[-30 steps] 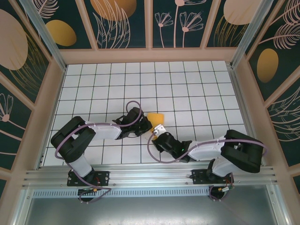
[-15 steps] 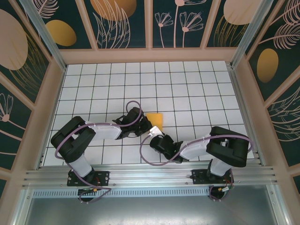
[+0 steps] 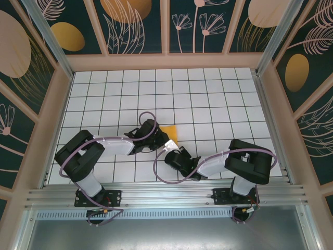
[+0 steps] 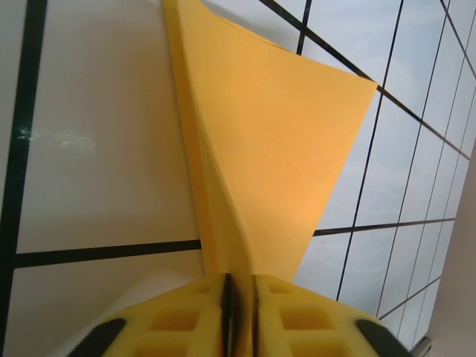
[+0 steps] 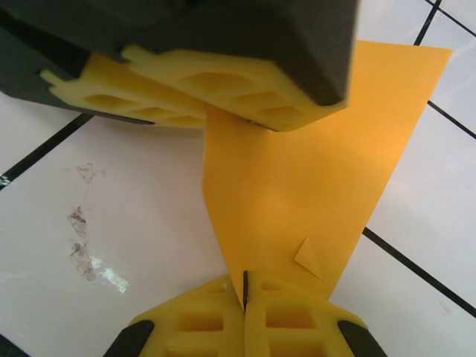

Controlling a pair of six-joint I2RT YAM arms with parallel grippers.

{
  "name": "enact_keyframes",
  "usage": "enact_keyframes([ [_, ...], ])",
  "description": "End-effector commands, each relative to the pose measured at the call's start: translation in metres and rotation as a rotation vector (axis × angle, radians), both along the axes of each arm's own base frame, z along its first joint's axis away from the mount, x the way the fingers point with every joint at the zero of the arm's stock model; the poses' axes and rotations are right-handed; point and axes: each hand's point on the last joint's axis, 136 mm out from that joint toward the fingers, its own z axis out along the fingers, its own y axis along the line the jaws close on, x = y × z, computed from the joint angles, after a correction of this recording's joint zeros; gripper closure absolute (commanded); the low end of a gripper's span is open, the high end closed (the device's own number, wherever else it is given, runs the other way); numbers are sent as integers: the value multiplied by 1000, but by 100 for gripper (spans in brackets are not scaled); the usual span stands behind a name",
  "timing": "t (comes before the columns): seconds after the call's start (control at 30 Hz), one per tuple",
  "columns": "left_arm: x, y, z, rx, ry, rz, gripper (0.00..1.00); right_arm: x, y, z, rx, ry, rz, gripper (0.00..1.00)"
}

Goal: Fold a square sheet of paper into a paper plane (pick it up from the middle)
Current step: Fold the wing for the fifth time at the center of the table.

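Top external view, widest first: what surrounds the work? (DESK)

A white tiled table [image 3: 208,99], boxed in on three sides by dark walls [image 3: 135,26] printed with orange ovals and pale plants. An aluminium rail [image 3: 166,194] runs along the near edge. (PHOTOGRAPHER)

And the machines? (DESK)

The left arm [image 3: 112,145] and right arm [image 3: 229,159] reach in from their bases and meet near the table's middle, each trailing a purple cable [image 3: 148,115]. Their wrists crowd over the paper [image 3: 170,131], so from above just an orange-yellow corner peeks out beyond them, low over the tiles. (PHOTOGRAPHER)

What do the wrist cameras add? (DESK)

The left gripper [image 4: 239,279] is starting to open around the paper, its pads close on either side. A crease runs straight away from them, and a triangular flap spreads to the right above the tiles. The right gripper [image 5: 244,286] is closed, pinching the near end of the same paper. Seen from the right wrist, the left gripper's yellow fingers [image 5: 186,82] and black housing sit across the paper's far left part and hide it. (PHOTOGRAPHER)

Anything smaller? (DESK)

A tiny triangular nick [image 5: 307,257] in the paper just beside the right gripper, and a faint smudge [image 5: 82,242] on the tile to the paper's left. (PHOTOGRAPHER)
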Motion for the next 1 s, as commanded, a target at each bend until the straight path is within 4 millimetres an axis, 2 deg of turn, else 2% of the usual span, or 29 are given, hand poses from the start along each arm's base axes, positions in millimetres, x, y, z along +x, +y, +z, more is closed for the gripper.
enact_keyframes([
  [0.0, -2, 9, 7, 25, -10, 31, 70, -3, 8, 2, 53, 6, 13, 100],
  [0.07, -1, 15, 10, 37, -24, 49, 64, -4, 10, 3, 93, 25, 19, 100],
  [0.2, -1, 28, 19, 58, -48, 89, 45, -8, 16, 8, 206, 87, 43, 100],
  [0.27, -1, 36, 25, 71, -69, 112, 44, -12, 22, 11, 278, 143, 83, 100],
  [0.37, -2, 51, 33, 85, -103, 162, 37, -15, 26, 13, 358, 216, 112, 100],
  [0.47, -4, 59, 39, 78, -128, 184, 37, -14, 24, 14, 426, 275, 110, 100],
  [0.7, -5, 59, 47, 42, -172, 177, 39, -9, 13, 23, 576, 356, 66, 100],
  [0.87, -5, 47, 50, 7, -184, 125, 43, -10, 5, 23, 654, 409, 33, 100],
  [0.97, -5, 33, 53, -46, -197, 68, 45, -11, 2, 21, 671, 427, 16, 100],
])
